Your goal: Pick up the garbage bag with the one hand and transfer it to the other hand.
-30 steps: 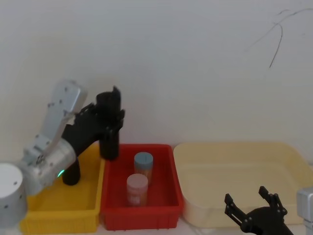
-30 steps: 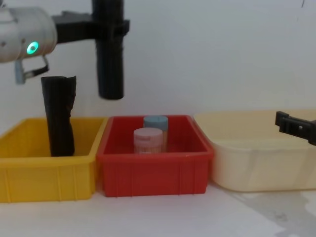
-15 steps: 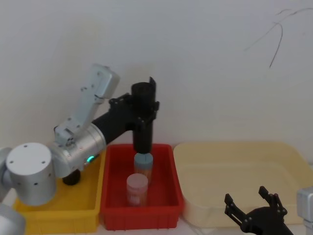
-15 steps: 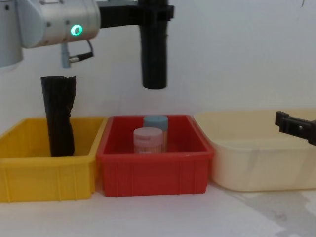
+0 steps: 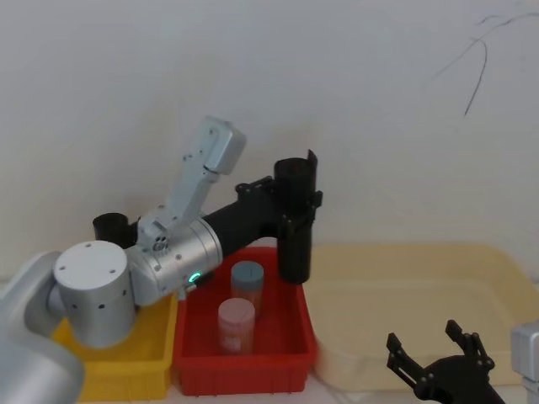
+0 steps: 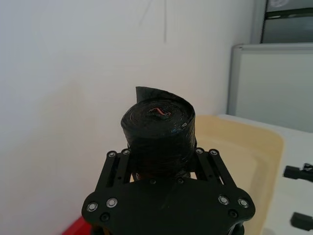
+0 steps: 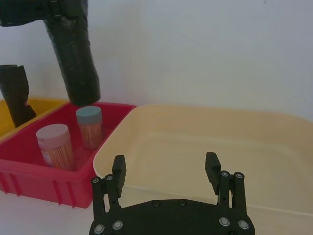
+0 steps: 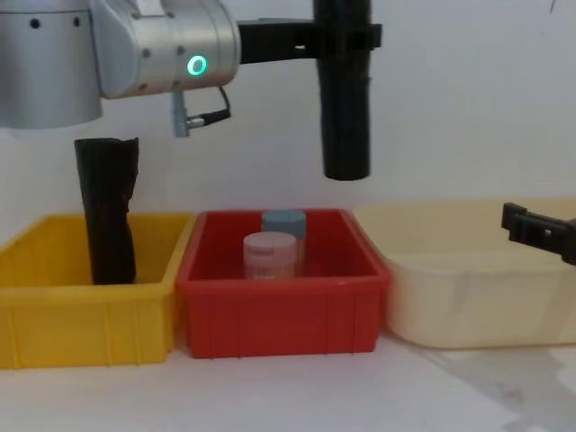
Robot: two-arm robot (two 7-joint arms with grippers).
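Aloft, left hand (image 8: 346,38) clamps garbage bag (image 8: 346,121); right hand (image 7: 165,164) low, spread

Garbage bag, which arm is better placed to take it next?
Left. The right tool is open and empty by the cream tub; the left tool grips the garbage bag upright above the red bin.

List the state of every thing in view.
garbage bag: upright, held above the red bin
left gripper: jaws shut on the garbage bag
right gripper: jaws open, empty
ragged roll: standing in the yellow bin
pink-lidded jar: upright, closed
blue-lidded jar: upright, closed
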